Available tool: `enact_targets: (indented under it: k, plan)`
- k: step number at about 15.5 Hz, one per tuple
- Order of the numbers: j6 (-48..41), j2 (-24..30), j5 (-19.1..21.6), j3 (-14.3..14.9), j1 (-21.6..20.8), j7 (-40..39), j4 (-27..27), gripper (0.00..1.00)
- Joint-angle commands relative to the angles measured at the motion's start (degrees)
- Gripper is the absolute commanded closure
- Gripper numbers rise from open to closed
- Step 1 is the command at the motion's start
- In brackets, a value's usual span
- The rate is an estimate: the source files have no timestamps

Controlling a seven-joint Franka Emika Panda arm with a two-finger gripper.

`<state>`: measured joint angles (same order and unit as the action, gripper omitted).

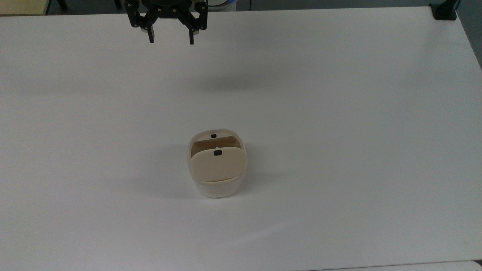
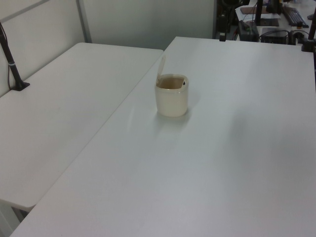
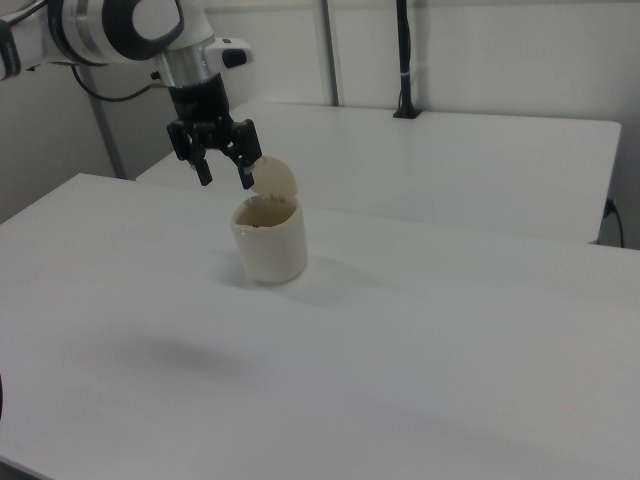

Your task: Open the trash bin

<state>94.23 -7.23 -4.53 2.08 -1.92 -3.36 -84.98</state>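
The trash bin (image 1: 217, 184) looks like smooth cream plastic with a soft, faintly translucent sheen, and its raised lid (image 1: 218, 165) is a duller matt beige (the small latch (image 1: 217, 153) on it is dark plastic). The table (image 1: 339, 113) is a smooth white laminate, satin not glossy, and the gripper (image 1: 171, 39) is matt black with small bright screw heads

this looks like a lab or test room. two big plain white tables (image 2: 237, 148) stand side by side next to a bare pale wall (image 2: 143, 19). a white robot arm (image 3: 110, 30) hangs over one table. black poles (image 3: 404, 60) are clamped to the table edges. a desk with a keyboard (image 2: 296, 16) sits behind.
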Motion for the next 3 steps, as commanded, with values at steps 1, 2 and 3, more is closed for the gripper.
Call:
enact_targets:
  k: [1, 2, 3]
  plan:
    - [0.0, 1.2, -0.9, 0.1, -0.3, -0.2, -1.5, 0.00]
    - [0.0, 1.3, -0.9, 0.1, -0.4, 0.2, -1.4, 0.00]
    - [-0.1, 1.3, -0.9, 0.1, -0.4, 0.5, -1.4, 0.00]
